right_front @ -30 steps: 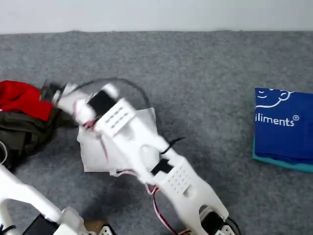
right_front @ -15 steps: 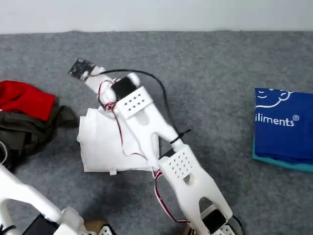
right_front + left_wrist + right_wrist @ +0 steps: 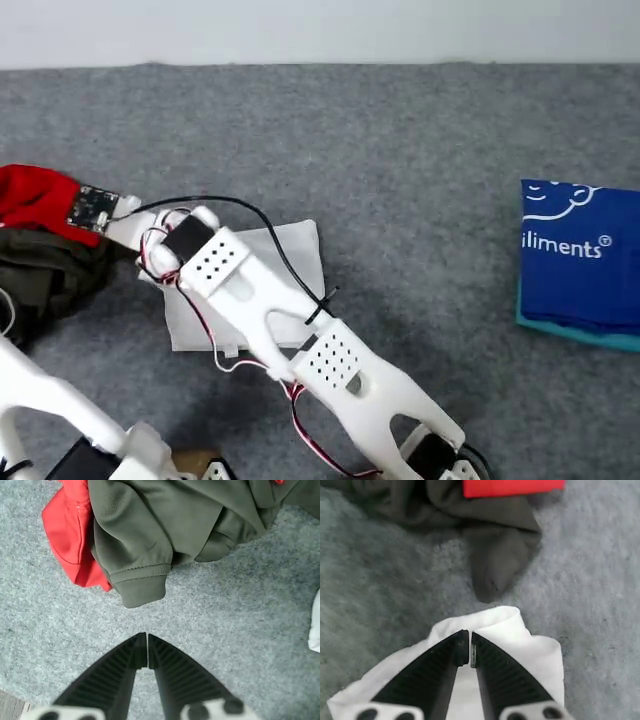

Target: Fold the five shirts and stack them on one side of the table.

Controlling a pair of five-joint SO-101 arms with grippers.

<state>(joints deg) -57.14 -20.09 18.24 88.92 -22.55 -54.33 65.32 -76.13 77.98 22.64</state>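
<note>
Right gripper (image 3: 469, 641): jaws closed with nothing visible between them, over the left edge of the white shirt (image 3: 530, 650).
Olive shirt (image 3: 500, 565): crumpled just beyond that edge of the white shirt, one sleeve pointing toward it and the red shirt (image 3: 35, 198) touching it.
Left gripper (image 3: 147, 645): jaws closed, over bare table (image 3: 240, 605) near the olive cuff.
Blue folded stack (image 3: 580, 250): well apart from the white shirt, on the side opposite the olive shirt.

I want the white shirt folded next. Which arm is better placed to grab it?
The right arm, probably: its shut jaws hang directly over the edge of the white shirt. The left arm's shut jaws sit over bare carpet beside the olive sleeve.
</note>
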